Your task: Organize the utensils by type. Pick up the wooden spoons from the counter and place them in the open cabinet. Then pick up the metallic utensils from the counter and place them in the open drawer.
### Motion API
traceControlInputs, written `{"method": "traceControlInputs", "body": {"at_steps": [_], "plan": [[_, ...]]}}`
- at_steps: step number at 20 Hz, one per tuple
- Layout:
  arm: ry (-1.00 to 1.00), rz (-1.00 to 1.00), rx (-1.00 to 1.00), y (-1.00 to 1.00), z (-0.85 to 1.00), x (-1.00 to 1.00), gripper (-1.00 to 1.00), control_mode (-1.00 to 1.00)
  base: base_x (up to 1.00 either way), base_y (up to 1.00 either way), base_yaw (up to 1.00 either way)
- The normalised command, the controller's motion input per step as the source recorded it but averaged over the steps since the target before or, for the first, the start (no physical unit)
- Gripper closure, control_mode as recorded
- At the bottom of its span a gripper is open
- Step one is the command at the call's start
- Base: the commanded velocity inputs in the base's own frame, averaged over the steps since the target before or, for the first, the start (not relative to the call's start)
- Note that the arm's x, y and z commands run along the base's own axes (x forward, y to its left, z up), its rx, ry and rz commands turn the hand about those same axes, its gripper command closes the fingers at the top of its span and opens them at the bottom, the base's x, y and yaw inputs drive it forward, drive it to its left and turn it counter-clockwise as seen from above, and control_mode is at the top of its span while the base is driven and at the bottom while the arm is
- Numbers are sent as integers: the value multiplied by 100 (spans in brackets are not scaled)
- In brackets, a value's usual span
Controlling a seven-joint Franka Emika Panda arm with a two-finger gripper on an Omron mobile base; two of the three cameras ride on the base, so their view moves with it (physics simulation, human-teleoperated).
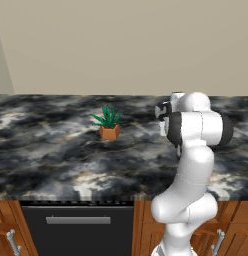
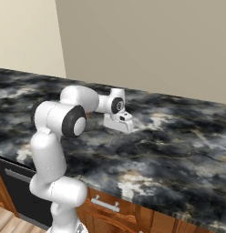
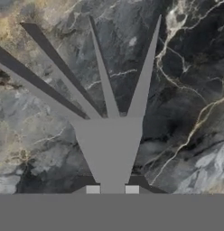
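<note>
My pincer (image 3: pixel 112 189) is gripping a grey fork (image 3: pixel 109 140) by its base, jaws nearly closed, tines fanning out over the marbled counter (image 3: pixel 186 90). The left base view is also showing a small potted plant (image 1: pixel 109 123) beside my arm, which is reaching forward, hand (image 2: pixel 118 122) hovering low over the stone.

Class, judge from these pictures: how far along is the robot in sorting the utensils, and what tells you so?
In hand: the gripper is shut on the grey fork, held above the marbled counter. Done: nothing can be confirmed, because these views do not settle whether the wooden spoons are in the cabinet. Left: carry the fork to the open drawer, then probably the other metal utensil.
</note>
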Motion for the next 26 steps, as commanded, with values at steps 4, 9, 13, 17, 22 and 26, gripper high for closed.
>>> {"method": "traceControlInputs", "body": {"at_steps": [4, 9, 13, 17, 22, 26], "plan": [[-21, 0, 0, 13, 62, -53, 100, -100, 0, 0, 0], [-14, 1, 0, 20, 58, -40, 100, -100, 0, 0, 0], [-1, 2, 0, 22, 57, -35, 100, -100, 0, 0, 0], [-1, 11, 0, 18, 47, -39, 100, -100, 0, 0, 0], [-1, 18, -2, 9, 38, -41, 100, -100, 0, 0, 0], [-5, 17, 0, 7, 31, -51, 100, -100, 0, 0, 0]]}}
